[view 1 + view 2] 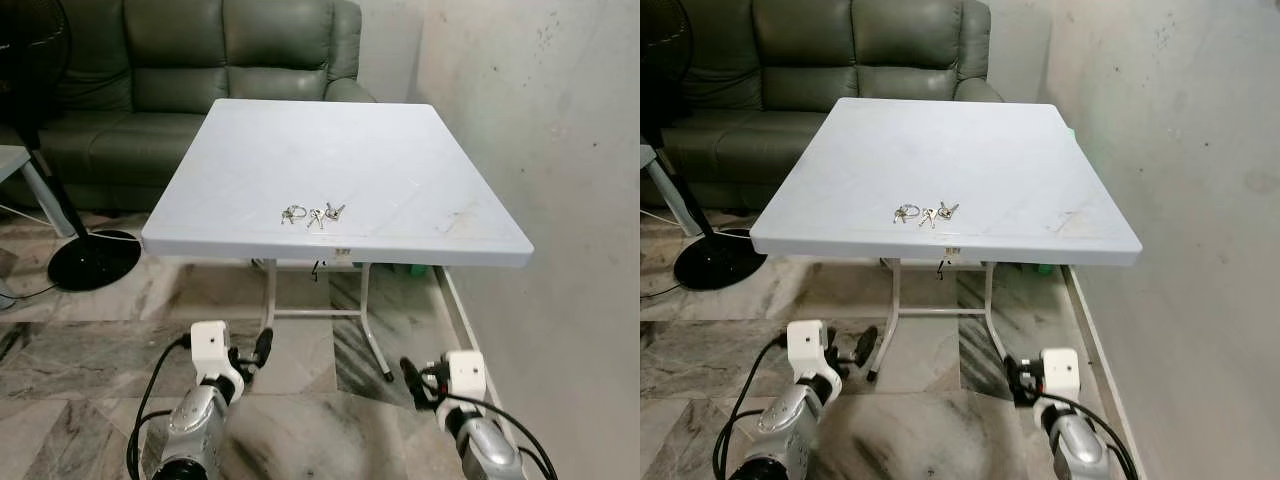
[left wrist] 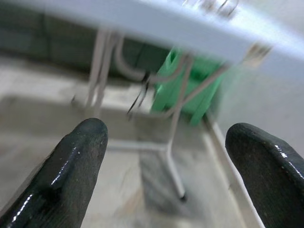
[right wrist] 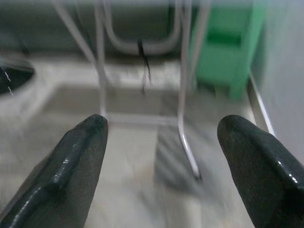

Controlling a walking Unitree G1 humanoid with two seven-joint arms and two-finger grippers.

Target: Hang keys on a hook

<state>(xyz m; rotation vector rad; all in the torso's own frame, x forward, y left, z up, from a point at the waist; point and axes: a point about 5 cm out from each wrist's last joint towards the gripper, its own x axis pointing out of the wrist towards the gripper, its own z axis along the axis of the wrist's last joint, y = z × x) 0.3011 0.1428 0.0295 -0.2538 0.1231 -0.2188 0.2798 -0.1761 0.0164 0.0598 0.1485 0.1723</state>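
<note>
Keys (image 1: 312,214) lay in a small bunch near the front edge of the white folding table (image 1: 420,170); my left gripper (image 2: 166,156) and right gripper (image 3: 161,152) hung low before it, fingers spread wide, holding nothing; a green sofa (image 1: 200,60) stood behind the table, a fan base (image 1: 95,258) on my left, a wall (image 1: 560,130) on my right, a green stool (image 3: 228,45) beneath the table.

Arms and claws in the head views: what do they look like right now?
Both arms are silver metal with a white boxy housing at each wrist. Black cables loop along them. The left claw and right claw each have two long glossy black fingers with rounded tips.
</note>
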